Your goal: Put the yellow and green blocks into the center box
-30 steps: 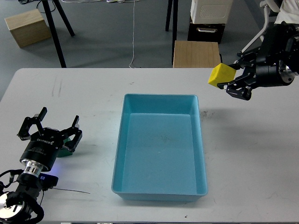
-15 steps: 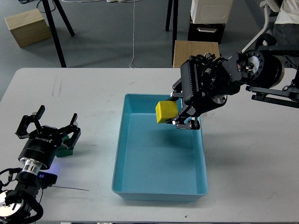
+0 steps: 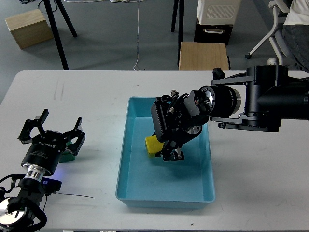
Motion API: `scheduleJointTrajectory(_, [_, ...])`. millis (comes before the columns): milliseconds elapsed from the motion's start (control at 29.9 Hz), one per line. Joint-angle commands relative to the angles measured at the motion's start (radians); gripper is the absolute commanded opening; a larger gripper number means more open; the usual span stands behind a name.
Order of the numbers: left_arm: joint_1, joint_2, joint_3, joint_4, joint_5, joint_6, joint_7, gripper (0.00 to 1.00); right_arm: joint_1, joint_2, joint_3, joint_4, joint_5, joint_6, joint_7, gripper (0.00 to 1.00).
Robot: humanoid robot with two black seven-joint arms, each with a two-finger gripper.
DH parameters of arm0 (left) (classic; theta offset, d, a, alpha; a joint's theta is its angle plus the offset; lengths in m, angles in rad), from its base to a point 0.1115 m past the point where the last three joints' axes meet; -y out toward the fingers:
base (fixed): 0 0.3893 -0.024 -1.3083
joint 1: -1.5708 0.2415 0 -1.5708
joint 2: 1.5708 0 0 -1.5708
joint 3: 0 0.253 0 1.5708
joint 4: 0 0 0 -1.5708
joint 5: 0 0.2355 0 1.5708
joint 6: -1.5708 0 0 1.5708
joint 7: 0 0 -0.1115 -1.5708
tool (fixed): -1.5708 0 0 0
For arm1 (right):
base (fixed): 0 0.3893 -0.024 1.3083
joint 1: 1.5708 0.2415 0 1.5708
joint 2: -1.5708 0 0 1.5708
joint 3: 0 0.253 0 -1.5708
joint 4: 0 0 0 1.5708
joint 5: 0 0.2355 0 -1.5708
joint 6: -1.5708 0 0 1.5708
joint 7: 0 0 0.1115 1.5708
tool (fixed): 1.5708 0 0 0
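My right gripper reaches from the right down into the blue box and is opening to let go of the yellow block, low over the box floor near its middle. My left gripper is open at the left of the table, its fingers spread above the green block, which lies on the table and is partly hidden by the gripper body.
The grey table carries the box at its center. Beyond the far edge stand a wooden stool, a cardboard box and black stand legs. A thin black wire lies near the front left.
My right arm swung from the table's far right over to the box and lowered the yellow block down inside it. My left gripper has stayed by the green block.
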Motion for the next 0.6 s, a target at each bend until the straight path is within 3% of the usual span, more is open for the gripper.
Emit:
scheduleJointTrajectory(0, [-0.001, 0.003, 0.0, 0.0, 0.0, 0.0, 0.0, 1.0, 0.006, 0.007, -0.006, -0.004, 0.074, 0.017, 0.0, 0.88])
scheduleJointTrajectory(67, [-0.001, 0.003, 0.0, 0.0, 0.0, 0.0, 0.0, 1.0, 0.012, 0.0, -0.016, -0.004, 0.077, 0.034, 0.0, 0.97])
scheduleJointTrajectory(401, [-0.012, 0.004, 0.002, 0.0, 0.005, 0.0, 0.0, 1.0, 0.087, -0.107, -0.002, -0.01, 0.09, 0.036, 0.0, 0.99])
scheduleJointTrajectory(568, [-0.05, 0.038, 0.005, 0.011, 0.025, 0.0, 0.0, 1.0, 0.088, -0.273, 0.278, -0.004, 0.093, 0.028, 0.0, 0.99])
